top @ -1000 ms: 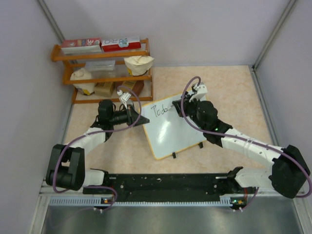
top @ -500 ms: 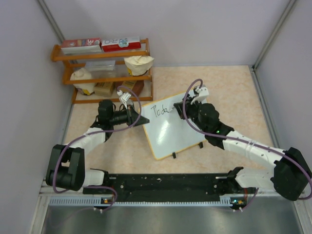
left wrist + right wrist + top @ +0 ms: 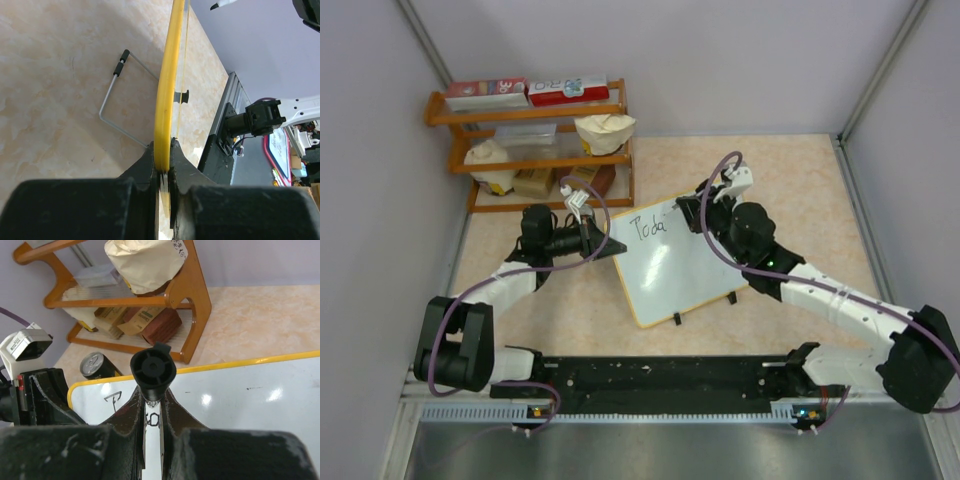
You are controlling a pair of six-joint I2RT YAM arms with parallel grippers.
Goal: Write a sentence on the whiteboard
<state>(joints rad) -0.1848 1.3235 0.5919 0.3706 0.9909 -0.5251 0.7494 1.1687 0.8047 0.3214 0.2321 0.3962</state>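
The whiteboard [image 3: 672,268], white with a yellow frame, lies tilted at the table's middle. The sentence [image 3: 650,226] reads "Toda" in black at its upper left. My left gripper [image 3: 611,245] is shut on the board's left edge; in the left wrist view the yellow frame [image 3: 166,95] sits clamped between the fingers of this gripper [image 3: 164,159]. My right gripper [image 3: 692,214] is shut on a black marker [image 3: 153,371], held roughly level with its tip on the board [image 3: 240,400] just right of the letters [image 3: 114,399]. The tip itself is hidden.
A wooden shelf [image 3: 535,140] stands at the back left with boxes, a paper bag [image 3: 604,130] and a dark can [image 3: 95,365] close behind the board. Two black clip feet [image 3: 677,319] sit on the board's near edge. A wire stand [image 3: 112,97] shows behind the board. Walls close in on both sides.
My right gripper has moved up with the marker, and the last letter "a" now shows clear of it. The left arm and the board have not moved.
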